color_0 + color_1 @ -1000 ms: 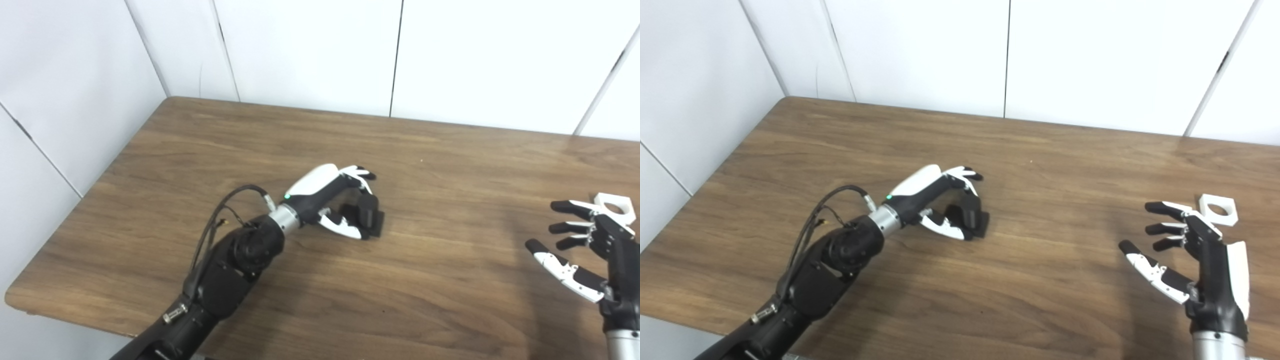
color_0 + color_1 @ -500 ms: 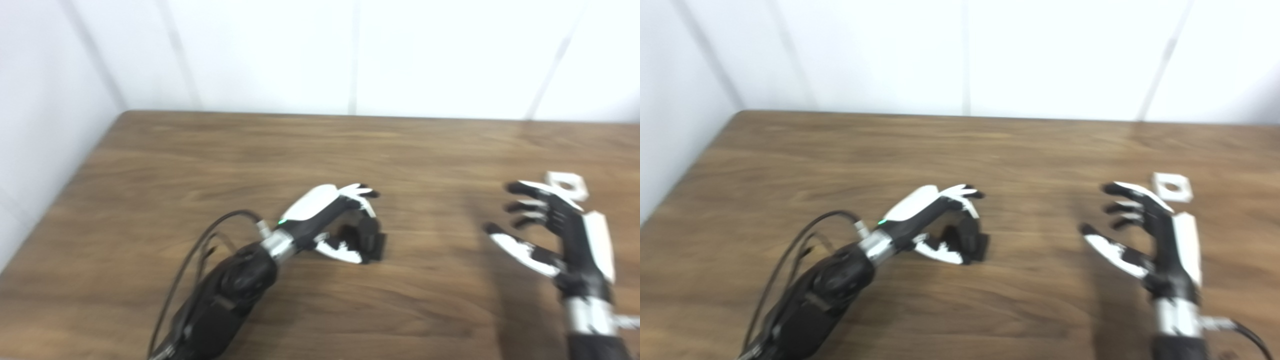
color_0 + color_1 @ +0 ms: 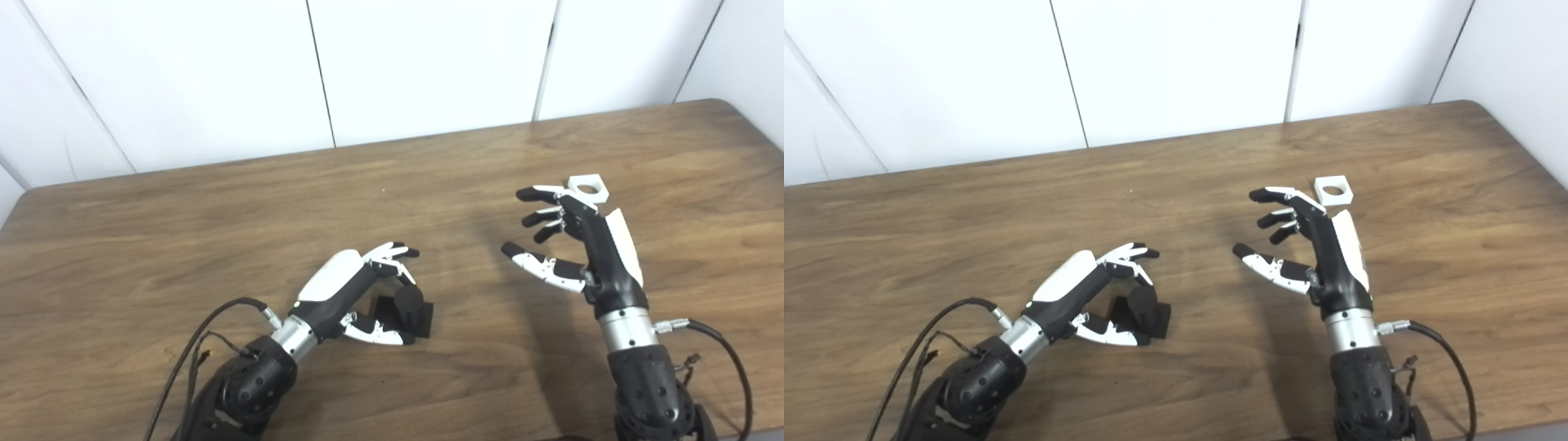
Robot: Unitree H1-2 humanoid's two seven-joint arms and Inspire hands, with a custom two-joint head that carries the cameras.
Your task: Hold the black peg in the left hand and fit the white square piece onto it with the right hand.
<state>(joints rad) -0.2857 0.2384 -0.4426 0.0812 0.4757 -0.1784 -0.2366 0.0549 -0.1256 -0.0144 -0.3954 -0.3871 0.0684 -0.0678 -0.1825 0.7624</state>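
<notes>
Two hands: both mine, both over the wooden counter, coming in from the bottom edge of the frame.
Left hand: my left hand sits lower centre-left, palm turned to the right, fingers curled above the black peg and thumb low beside it near the counter.
Left hand's hold: the fingers arch around the peg, but I cannot tell whether they press on it; it looks cupped rather than clamped.
Black peg: the black peg stands upright on its square black base, and the base lies flat on the counter, lower centre of the frame, between my thumb and my curled fingers.
Right hand: my right hand is right of centre, raised above the counter, fingers spread apart and pointing left, thumb stretched out below them; it grips nothing.
White square piece: the white square piece lies flat on the counter in the right half, just beyond the back of my right hand, its round hole facing up; my fingers do not touch it.
Spacing: the peg and the white piece are well apart, with my open right hand between them.
Background: white wall panels fill the top of the frame behind the counter's far edge.
</notes>
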